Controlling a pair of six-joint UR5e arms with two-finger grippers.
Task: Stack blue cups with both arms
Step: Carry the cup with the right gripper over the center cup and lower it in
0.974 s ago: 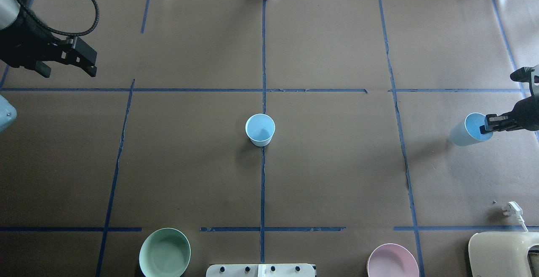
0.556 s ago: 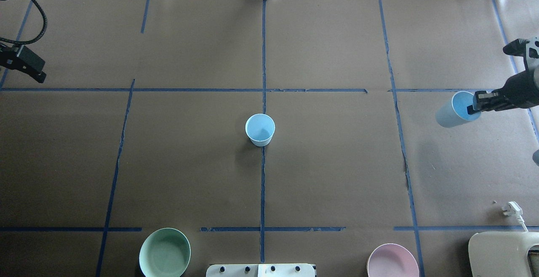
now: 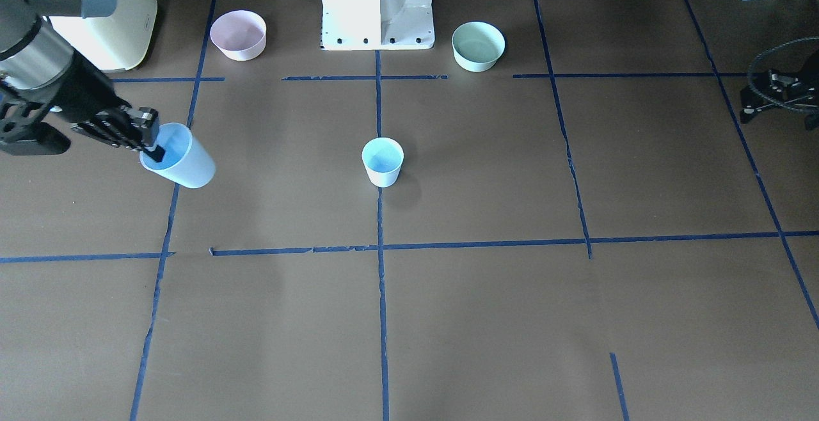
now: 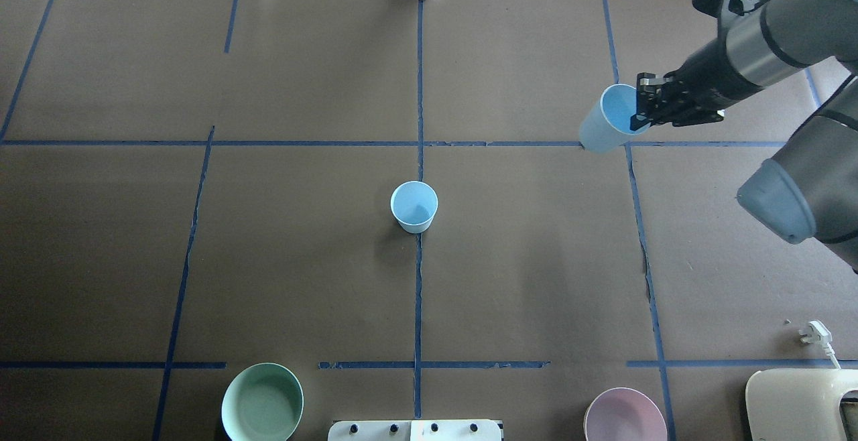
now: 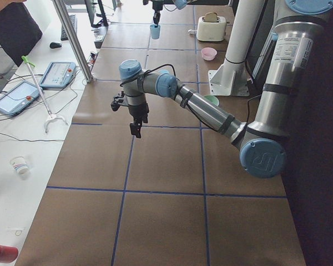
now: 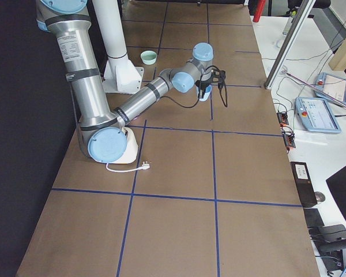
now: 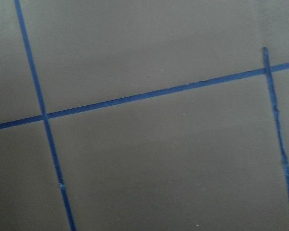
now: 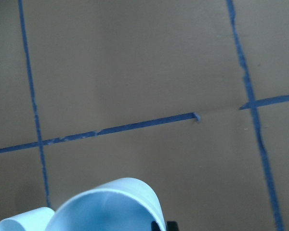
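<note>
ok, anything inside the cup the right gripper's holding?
Only one finger of the right gripper, hooked over the rim of the held cup; the rest shows bare blue wall. The patch behind that finger is covered.

Overhead view. 1 cup (image 4: 414,206) stands upright on the table (image 4: 268,260) at frame centre. 2nd cup (image 4: 606,126) sits upper right, tilted, off the table, its rim in the right gripper (image 4: 638,111). At the bottom edge, left bowl (image 4: 262,403) and right bowl (image 4: 625,415) flank the pedestal base (image 4: 414,429). Appliance (image 4: 798,401) is in the lower right corner, with the plug (image 4: 816,332) just above it.
</note>
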